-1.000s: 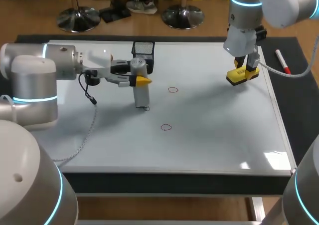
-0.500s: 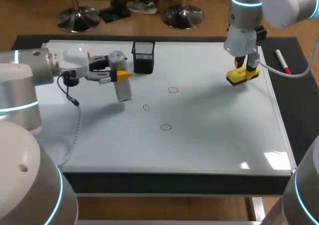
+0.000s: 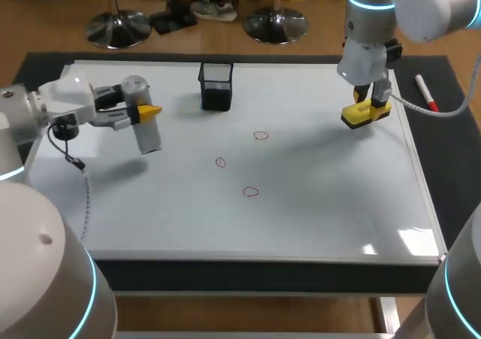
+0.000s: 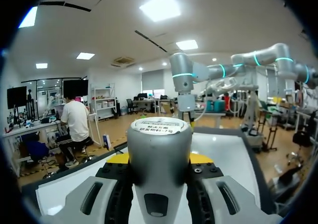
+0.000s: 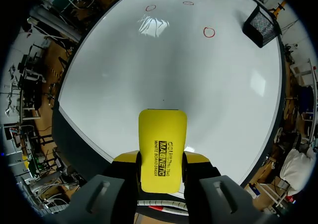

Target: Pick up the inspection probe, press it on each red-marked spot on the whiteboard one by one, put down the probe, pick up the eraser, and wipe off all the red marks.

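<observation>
Over white whiteboard (image 3: 338, 219), left side: left gripper (image 4: 160, 160) clasps upright grey cylindrical probe (image 3: 144, 132) | right gripper (image 5: 160, 159) clasps yellow block eraser (image 3: 366, 116) | small red circles (image 3: 261, 135) between them.

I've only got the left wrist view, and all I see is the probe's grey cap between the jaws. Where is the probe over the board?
Observer: By the head view, the probe is over the left part of the whiteboard, left of the black mesh cup.
Operator: Any red marks near it?
Observer: None under it. Three lie toward the middle: the upper red circle, the middle red circle and the lower red circle.
Operator: And where's the eraser?
Observer: The right jaws are shut on the yellow eraser, near the board's right edge.
</observation>
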